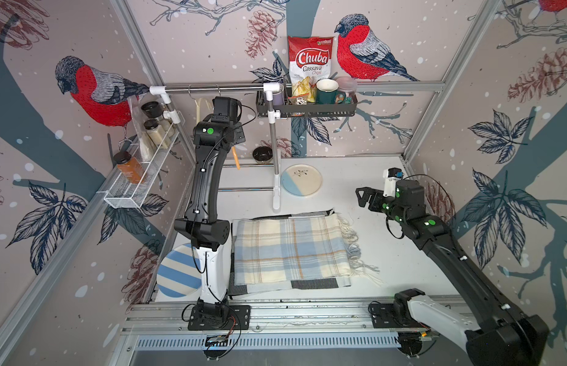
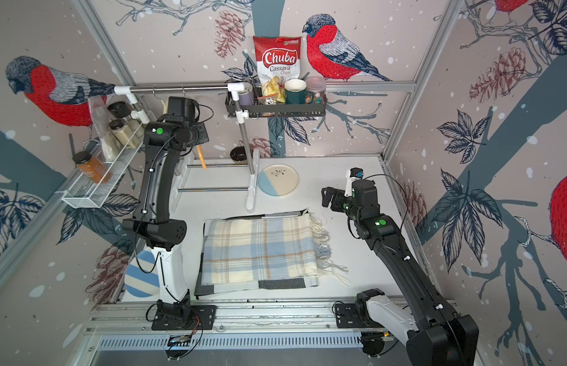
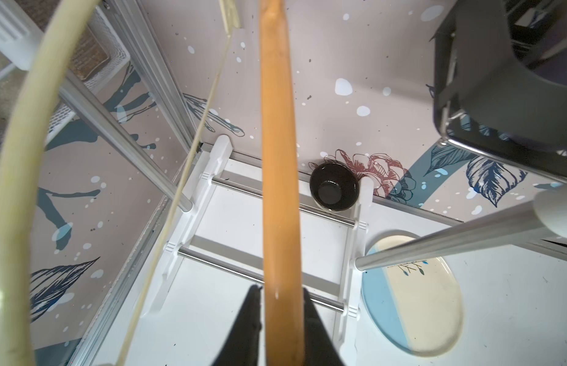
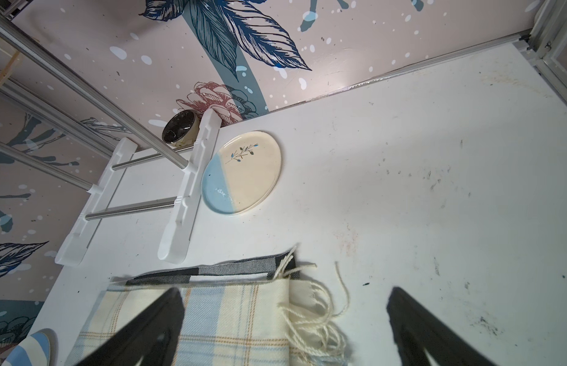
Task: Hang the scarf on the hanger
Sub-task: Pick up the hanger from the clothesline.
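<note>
The left hand (image 3: 279,290) appeared clenched on the orange hanger (image 3: 277,126) under the rail (image 1: 212,89). The right hand (image 4: 285,290) hung released near the fringed scarf (image 1: 288,250), folded flat on the counter (image 1: 387,253).

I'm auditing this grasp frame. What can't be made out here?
Left gripper: indistinct against the dark left arm in both top views.
Hanger: hook end cut off by the left wrist view's edge.
Striped plate: partly behind the left arm in both top views.
Dark cloth: mostly covered by the scarf.
</note>
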